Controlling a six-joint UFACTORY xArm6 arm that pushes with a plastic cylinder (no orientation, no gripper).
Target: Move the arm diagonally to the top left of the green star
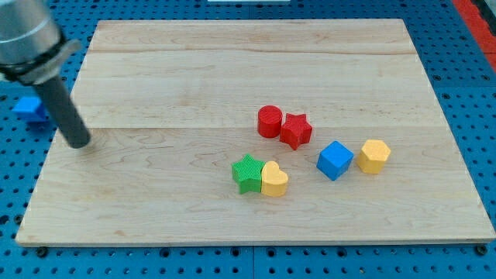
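no brand, label or writing readable anywhere on the wooden board or the blocks.

green star: ridged top, chunky points, sitting a bit below board centre, touching the yellow heart at its 3 o'clock side.

up at roughly 1 o'clock from the star, red cylinder pressed against a red star. off toward 3 o'clock, blue cube with a yellow hexagonal block just beside it (tiny gap, looks like not quite touching).

my tip down on the board near the view's left edge, well apart from every block, at about 10 o'clock from the green star (so up-left of it, but far out). rod leaning up toward the view's top left into the grey arm body.

no hand on this rig, just the bare rod end, so nothing open, closed or gripping to speak of.

small blue piece lying off the board on the blue pegboard table, partly hidden behind the rod (shape hard to make out).
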